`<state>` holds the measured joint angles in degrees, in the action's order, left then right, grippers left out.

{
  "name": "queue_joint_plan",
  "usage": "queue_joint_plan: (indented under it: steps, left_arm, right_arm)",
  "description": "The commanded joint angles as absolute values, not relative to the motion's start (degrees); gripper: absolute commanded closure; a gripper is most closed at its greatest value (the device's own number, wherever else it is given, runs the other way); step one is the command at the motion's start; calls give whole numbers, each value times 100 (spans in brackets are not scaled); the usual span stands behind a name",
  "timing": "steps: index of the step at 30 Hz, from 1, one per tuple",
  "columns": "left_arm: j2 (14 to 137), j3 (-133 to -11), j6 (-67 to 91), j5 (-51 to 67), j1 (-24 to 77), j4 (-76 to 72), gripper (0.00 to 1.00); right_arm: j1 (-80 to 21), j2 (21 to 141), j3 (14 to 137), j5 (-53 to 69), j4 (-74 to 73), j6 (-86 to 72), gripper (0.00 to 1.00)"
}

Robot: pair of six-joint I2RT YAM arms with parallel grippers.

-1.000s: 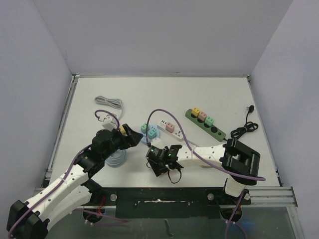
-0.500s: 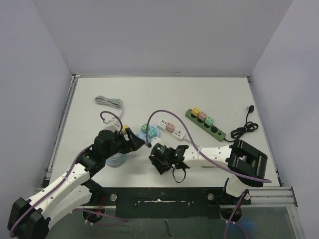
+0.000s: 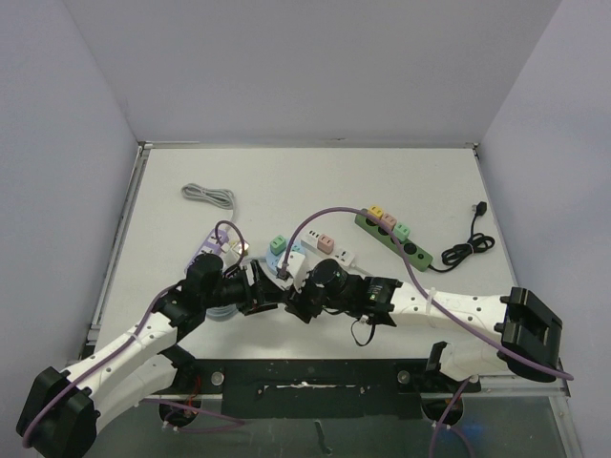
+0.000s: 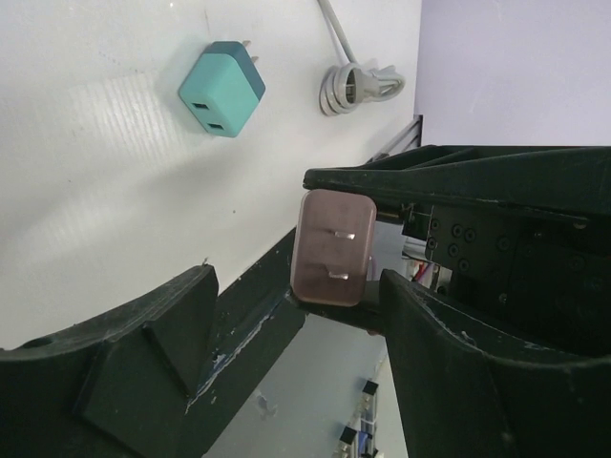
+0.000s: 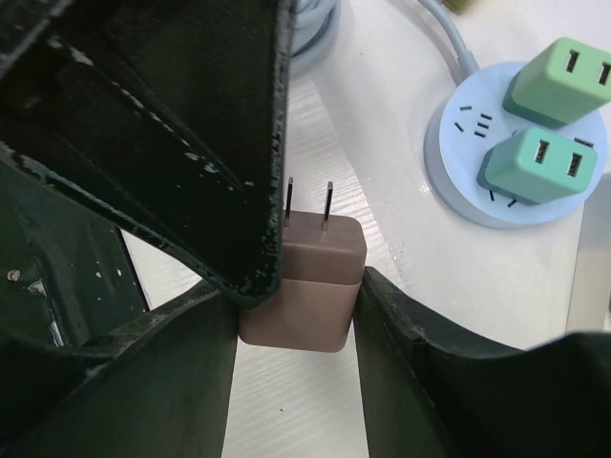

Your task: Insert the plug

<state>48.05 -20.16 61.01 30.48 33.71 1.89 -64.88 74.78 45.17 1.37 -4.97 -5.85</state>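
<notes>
Right gripper (image 5: 298,284) pinches the brown plug (image 5: 304,298) by its sides, prongs pointing up the frame, just left of the round blue socket hub (image 5: 456,196). Left gripper (image 4: 298,286) fingers are spread on either side of the plug; whether they touch it cannot be told.

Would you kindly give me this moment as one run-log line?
right claw: shut on pink plug, prongs exposed | left claw: open, facing prongs | status: not yet inserted

The white bench (image 3: 315,181) carries a green power strip (image 3: 412,248), a white power strip (image 3: 342,254), a grey coiled cable (image 3: 208,195) and a black cord (image 3: 465,250).
</notes>
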Motion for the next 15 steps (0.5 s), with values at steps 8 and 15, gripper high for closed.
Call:
queue_joint_plan:
  steps: [8,15]
  left_arm:
    - [5032,-1969,6286,3753,3313,-683,58]
    - [4973,-1939,6221,3791,3264,-1013,74]
  right_arm:
    - [-6389,7451,4702,816,-38,-47,69]
    - [-6049,7614,4911,1091,-287,-689,54]
